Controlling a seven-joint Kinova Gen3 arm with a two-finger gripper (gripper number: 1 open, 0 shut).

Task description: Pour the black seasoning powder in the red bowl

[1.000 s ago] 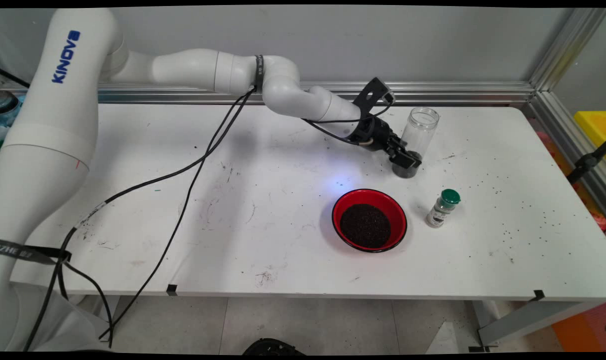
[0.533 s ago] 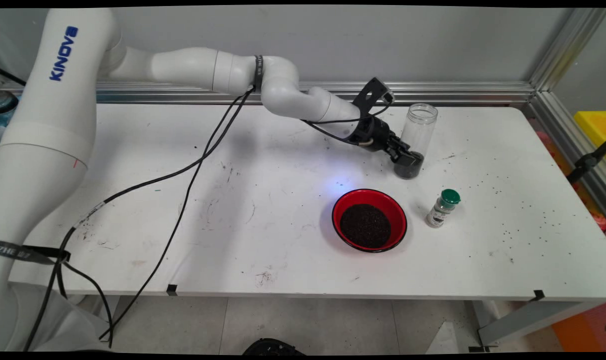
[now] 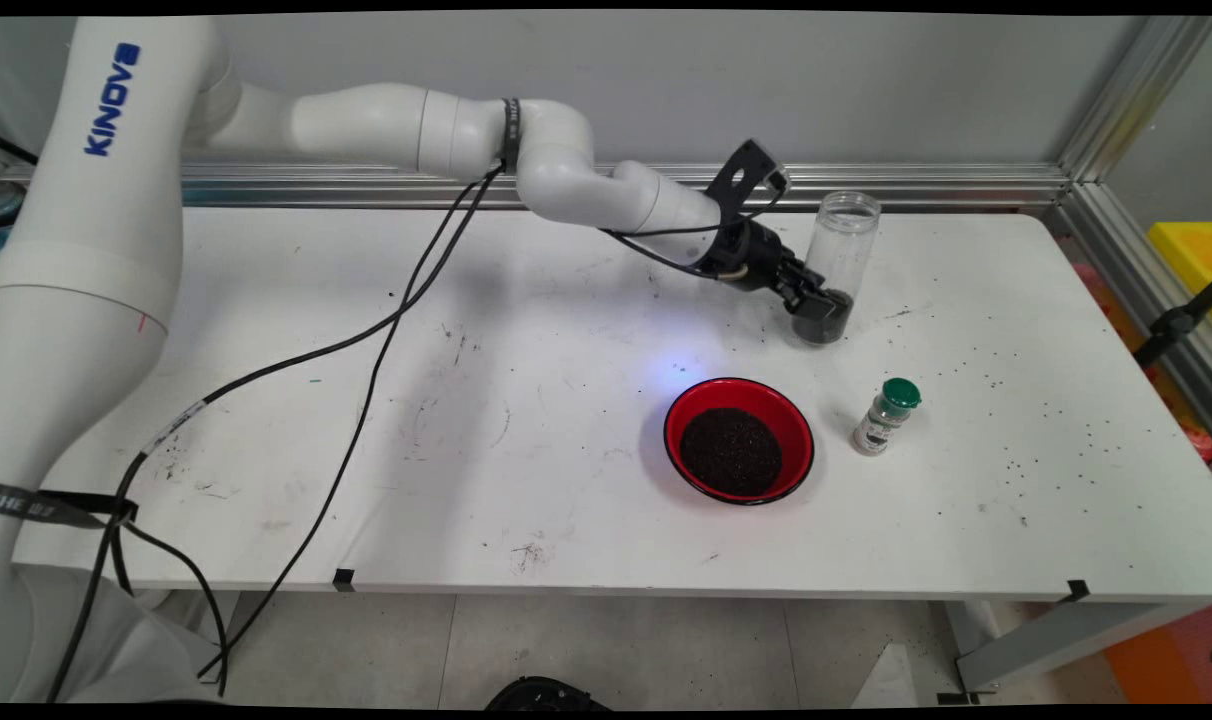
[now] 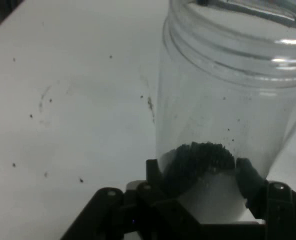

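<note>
the gripper [image 3: 818, 305] grips the base of a clear open jar [image 3: 836, 262] holding a little dark grain, far right on the tabletop [image 3: 526, 420], beyond a red bowl [image 3: 739, 440] of grain and a green-capped shaker [image 3: 886, 416].

Clear open-topped jar [image 3: 838, 262], dark grains at bottom, upright, lower part between fingers [image 4: 155, 172]

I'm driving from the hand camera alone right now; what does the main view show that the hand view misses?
Only the main view shows the red bowl of dark granules and the green-capped spice bottle. Both views show the fingers flanking the clear jar low down, beside its dark contents. Both show the gripper at that open jar, on the white table.
</note>
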